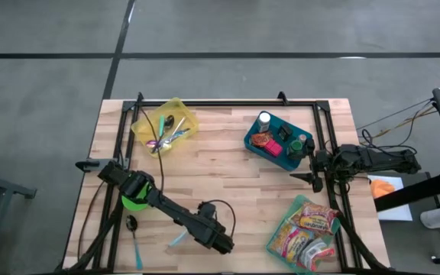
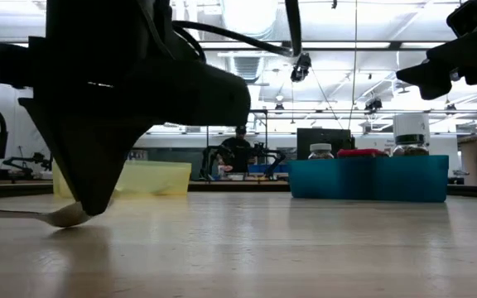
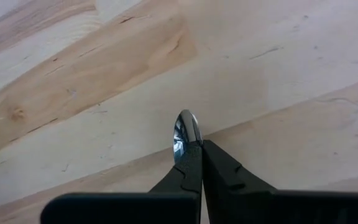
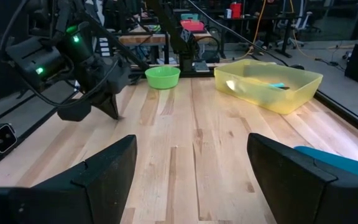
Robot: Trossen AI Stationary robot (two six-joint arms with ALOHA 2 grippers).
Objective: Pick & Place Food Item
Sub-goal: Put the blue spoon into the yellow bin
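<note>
Gripping: left gripper [image 3: 194, 149] pinched on the spoon [image 3: 185, 132], near the green bowl [image 1: 135, 200].
Lift: raise it level.
Right gripper [image 4: 191, 165]: parted, idle.

No legible txt anywhere.

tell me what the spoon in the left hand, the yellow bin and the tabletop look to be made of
Spoon: likely polished metal, since its bowl mirrors the surroundings; the left hand is shut on it.
Yellow bin: probably thin translucent plastic, as light and contents show through its walls.
Tabletop: pale wood planks, smooth finish, with visible grain, knots and board seams.
</note>
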